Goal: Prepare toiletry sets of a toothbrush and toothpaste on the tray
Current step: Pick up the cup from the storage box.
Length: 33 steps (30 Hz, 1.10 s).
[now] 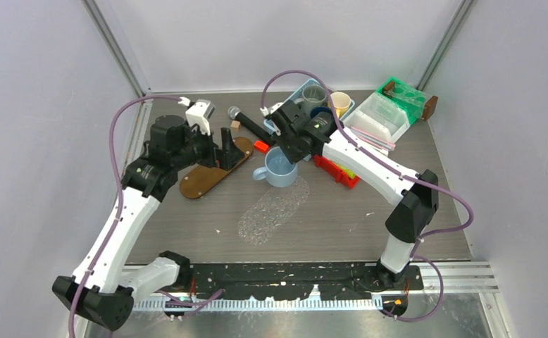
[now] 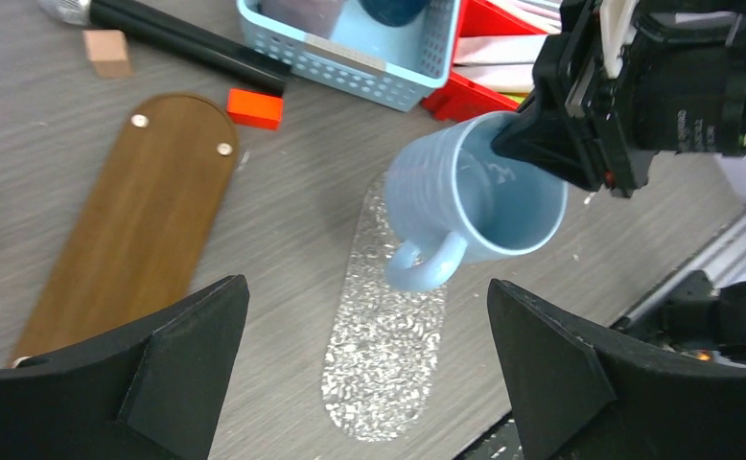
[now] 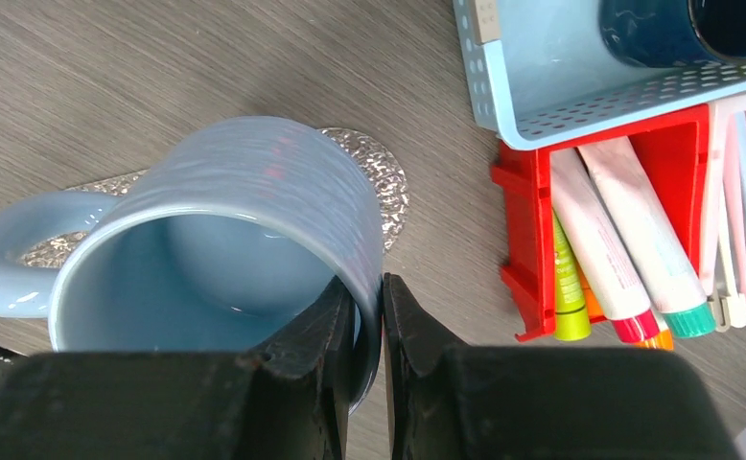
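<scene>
The right gripper (image 3: 368, 287) is seen clamped on the rim of a pale blue mug (image 3: 254, 182), with one finger inside and one outside the wall. The mug is held tilted, handle to the side, over one end of a silver mat (image 2: 379, 383); whether the mat is touched cannot be told.

The left gripper (image 2: 364, 287) is held above the table with its jaws wide apart and nothing between them. A wooden board (image 2: 129, 230) is seen below it, just beside the mat. A red block (image 2: 254, 107), a wooden cube (image 2: 107, 50) and a black microphone (image 1: 246, 123) are found beyond the board.

The tubes (image 3: 618, 230) are kept in a red bin (image 3: 523, 220), laid side by side: white ones with red and green caps, a yellow-green one and an orange one beneath. The toothbrushes (image 3: 734, 192), pink, white and blue, are laid just beside them. A blue basket (image 3: 561, 105) holding a dark cup (image 3: 657, 24) is set against the bin.
</scene>
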### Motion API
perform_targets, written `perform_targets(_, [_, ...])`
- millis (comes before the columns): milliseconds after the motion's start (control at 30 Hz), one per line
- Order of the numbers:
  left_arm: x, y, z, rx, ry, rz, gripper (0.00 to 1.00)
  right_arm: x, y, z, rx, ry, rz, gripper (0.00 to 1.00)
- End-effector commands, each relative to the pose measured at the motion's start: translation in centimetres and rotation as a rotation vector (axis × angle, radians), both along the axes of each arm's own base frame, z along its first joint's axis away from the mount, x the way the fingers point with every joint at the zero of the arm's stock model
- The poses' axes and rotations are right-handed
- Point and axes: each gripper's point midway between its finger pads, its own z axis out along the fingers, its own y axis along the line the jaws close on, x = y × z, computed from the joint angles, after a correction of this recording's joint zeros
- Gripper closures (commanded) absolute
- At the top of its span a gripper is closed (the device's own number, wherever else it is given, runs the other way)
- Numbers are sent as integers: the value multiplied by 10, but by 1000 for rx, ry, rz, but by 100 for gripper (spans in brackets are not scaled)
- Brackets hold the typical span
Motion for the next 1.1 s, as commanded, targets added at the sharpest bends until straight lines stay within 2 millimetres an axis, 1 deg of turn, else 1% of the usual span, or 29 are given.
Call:
perform_targets(0, [2,-31,11,-109,32,-96,0,5,20,53,163,-151,24,99])
perform_targets(133, [9,-45,-11,-77,95,-104,3,-1,29,49,170,-144,42,99])
perform_targets(267, [16,-59,-28,-56,128,-106,9,-5,37,46,177,-137,56,99])
perform_targets(333, [21,-66,-33,-53,133,-100,14,-6,40,44,178,-133,59,99])
perform_targets(400, [23,-72,-38,-55,142,-105,21,-7,41,43,178,-131,60,99])
perform_targets(500, [27,-79,-45,-56,153,-106,27,-8,43,43,181,-129,61,99])
perform_targets(533, [28,-81,-48,-53,156,-104,30,-9,45,43,182,-129,65,99])
perform_targets(633, [30,-84,-58,-38,166,-95,39,-9,47,42,185,-127,66,99])
perform_targets(800, [31,-85,-71,-7,182,-76,47,-10,52,39,187,-124,66,99])
perform_targets(867, [30,-85,-75,3,186,-71,52,-9,54,39,188,-123,63,99])
perform_targets(933, [28,-86,-80,10,194,-70,54,-9,55,39,191,-121,58,99])
perform_targets(1067, [23,-87,-88,27,206,-67,54,-9,58,38,202,-113,45,100])
